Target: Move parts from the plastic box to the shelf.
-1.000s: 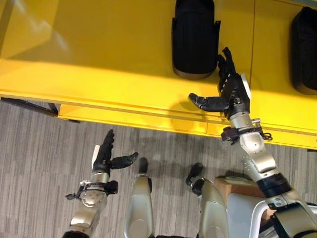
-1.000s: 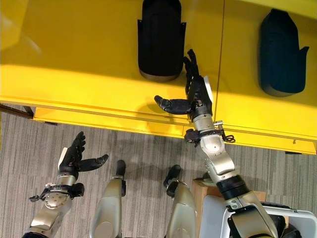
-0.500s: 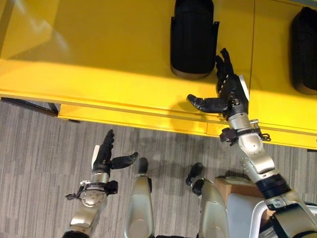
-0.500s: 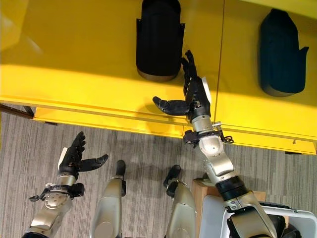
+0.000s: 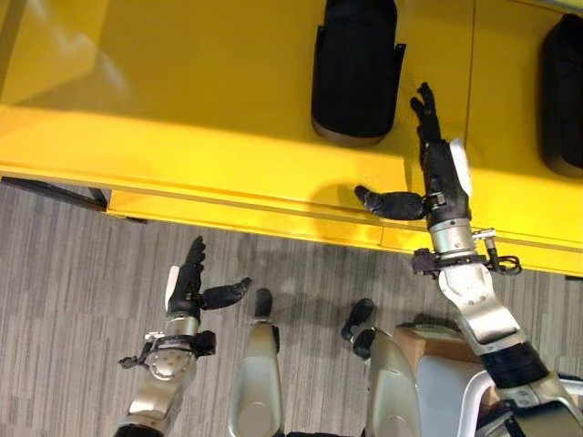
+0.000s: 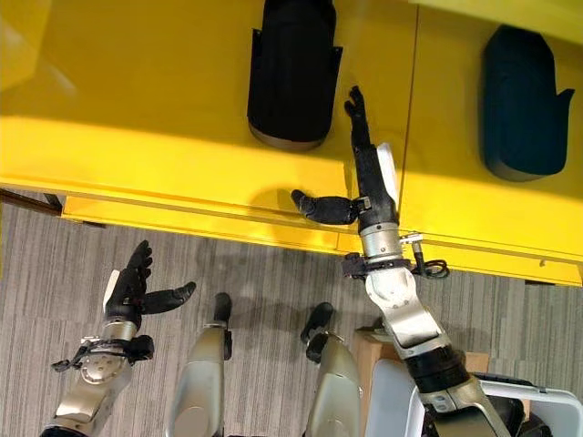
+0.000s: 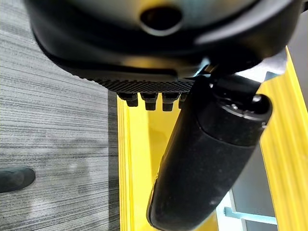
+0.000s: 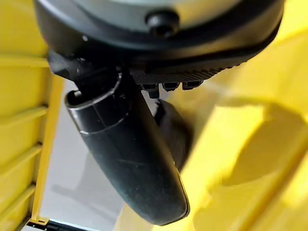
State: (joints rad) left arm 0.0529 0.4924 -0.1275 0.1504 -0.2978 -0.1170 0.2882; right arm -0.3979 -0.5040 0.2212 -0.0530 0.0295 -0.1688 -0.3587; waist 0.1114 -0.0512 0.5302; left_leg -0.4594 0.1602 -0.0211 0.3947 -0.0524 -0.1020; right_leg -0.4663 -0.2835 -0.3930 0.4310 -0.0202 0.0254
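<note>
The right hand (image 5: 441, 177) hovered wide open just right of a black part (image 5: 353, 68) on the yellow shelf (image 5: 182, 109); the left hand (image 5: 189, 289) hung open, apparently empty.

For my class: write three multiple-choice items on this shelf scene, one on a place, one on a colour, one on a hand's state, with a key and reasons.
1. Where does the right hand lie?
A. over the yellow shelf, beside a black part
B. low over the floor
C. inside a box

2. What colour is the shelf?
A. grey
B. yellow
C. white

3. How is the left hand?
A. shut on a part
B. open, holding nothing
C. curled into a fist

Key: 1 A, it is just right of the part. 2 B, the surface is bright yellow. 3 B, its fingers are straight and the thumb spread above the floor.
</note>
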